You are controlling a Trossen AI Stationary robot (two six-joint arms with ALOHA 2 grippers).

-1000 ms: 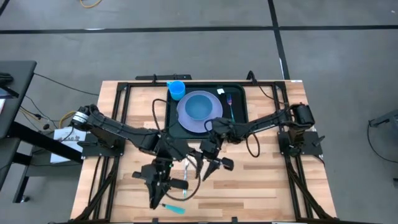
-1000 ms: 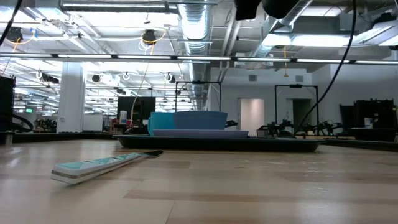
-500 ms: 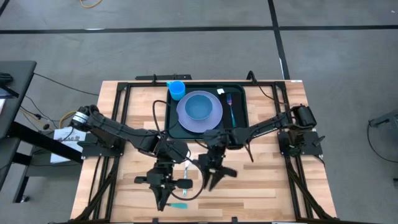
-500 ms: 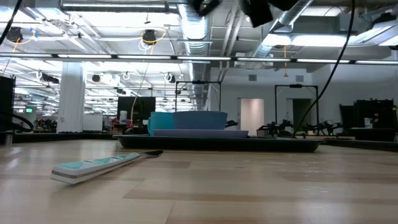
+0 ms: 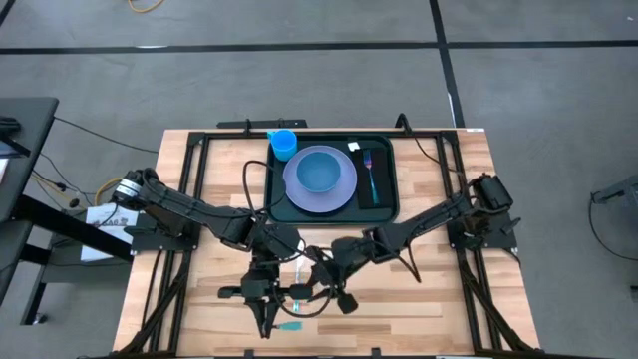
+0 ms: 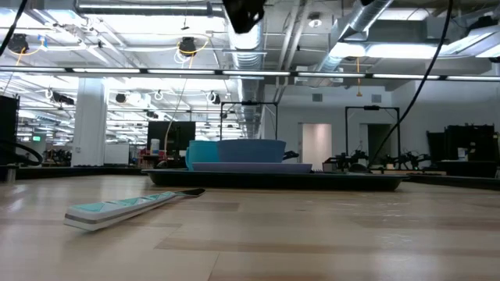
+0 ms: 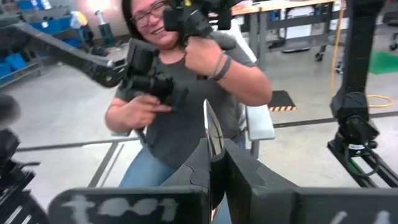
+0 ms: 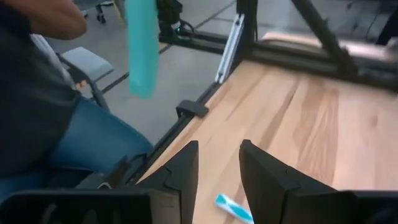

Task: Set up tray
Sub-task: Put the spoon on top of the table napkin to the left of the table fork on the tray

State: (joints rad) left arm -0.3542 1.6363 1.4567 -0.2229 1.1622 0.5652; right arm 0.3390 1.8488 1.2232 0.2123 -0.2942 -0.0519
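Observation:
The dark tray (image 5: pixel 385 204) sits at the table's far side. It holds a lavender plate (image 5: pixel 320 189) with a blue bowl (image 5: pixel 319 174), a blue cup (image 5: pixel 283 144) and a fork (image 5: pixel 370 172) on a black napkin. My left gripper (image 5: pixel 266 317) hovers near the table's near edge, shut on a teal-handled utensil (image 7: pixel 213 132). A second teal utensil (image 5: pixel 285 327) lies flat on the wood just beside it, also seen in the low view (image 6: pixel 117 209). My right gripper (image 5: pixel 335 297) is open, right of the left one, touching nothing. My left gripper pinches the utensil between its two fingers, coming level from the far side with the fingers across it. The metal end (image 7: pixel 211 124) stands up above the fingers (image 7: pixel 242 168). The teal handle (image 8: pixel 142 50) hangs below them, clear of the table.
A person sits just beyond the near edge, working hand controls (image 7: pixel 149 81). Black frame rails (image 5: pixel 189 170) run along the table's sides. Bare wood (image 5: pixel 419 299) stretches between the tray and the near edge.
My right gripper has moved from just in front of the tray toward the near edge, ending close beside the left gripper. The left gripper has kept the utensil and shifted slightly to the right. The utensil on the table has stayed put.

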